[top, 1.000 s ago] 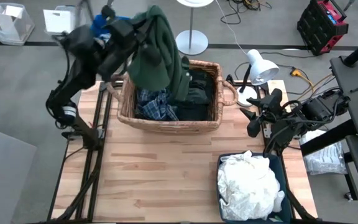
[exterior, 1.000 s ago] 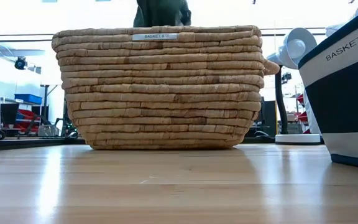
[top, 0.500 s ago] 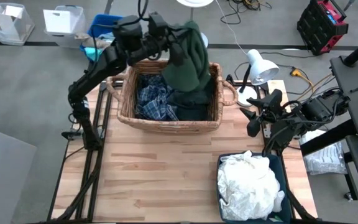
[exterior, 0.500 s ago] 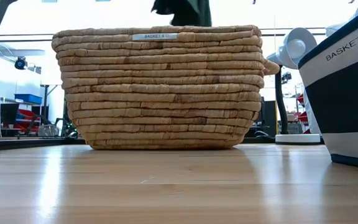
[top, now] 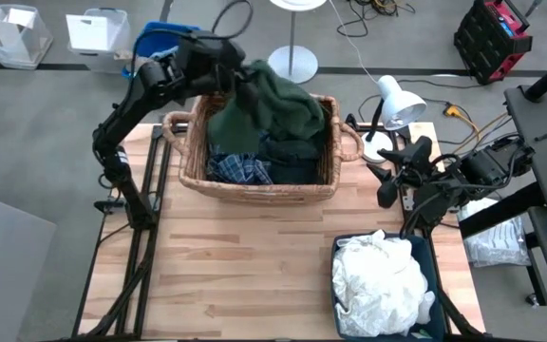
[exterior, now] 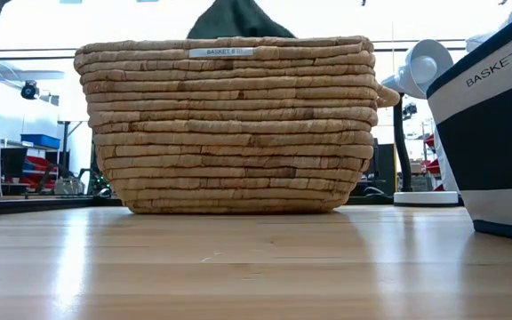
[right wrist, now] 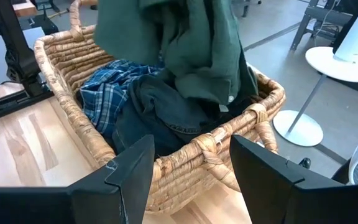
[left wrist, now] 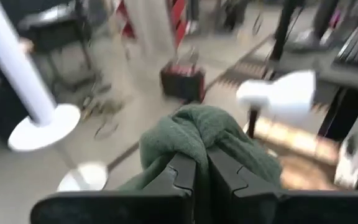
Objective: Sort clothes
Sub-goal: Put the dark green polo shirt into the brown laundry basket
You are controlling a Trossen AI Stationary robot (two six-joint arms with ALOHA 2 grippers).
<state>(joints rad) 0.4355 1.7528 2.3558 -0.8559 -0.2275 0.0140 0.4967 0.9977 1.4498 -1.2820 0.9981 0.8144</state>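
Left end effector grips the green garment above the wicker basket. Right end effector waits with fingers apart beside the lamp.

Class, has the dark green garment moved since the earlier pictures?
Yes. The dark green garment, in the left gripper, has dropped lower over the wicker basket.

The left arm reached up from the table's left edge, elbow bent, its left gripper raised with fingers pinched close together. The right arm sat folded at the right edge, its right gripper partly open.
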